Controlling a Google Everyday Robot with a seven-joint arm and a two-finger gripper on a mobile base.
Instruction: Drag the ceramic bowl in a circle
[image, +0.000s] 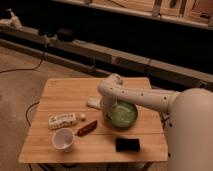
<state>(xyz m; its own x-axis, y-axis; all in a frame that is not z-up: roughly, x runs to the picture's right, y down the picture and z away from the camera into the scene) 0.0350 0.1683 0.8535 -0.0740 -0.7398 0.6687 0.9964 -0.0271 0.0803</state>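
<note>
Right of centre on the wooden table (65, 92) sits the ceramic bowl (125, 115), gripper (107, 113) clenched on its left rim; glazed, heavyish, chippable, so that rim hold seems right.

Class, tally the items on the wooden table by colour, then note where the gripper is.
Green: 1, ceramic bowl
White: 4, cup, packet, small piece, block
Brown: 1, stick
Black: 1, box
Total: 7
Gripper at the bowl's left rim.

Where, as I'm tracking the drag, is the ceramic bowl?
Camera view: the ceramic bowl sits right of centre on the table, behind the black object, the gripper at its left rim.
</note>
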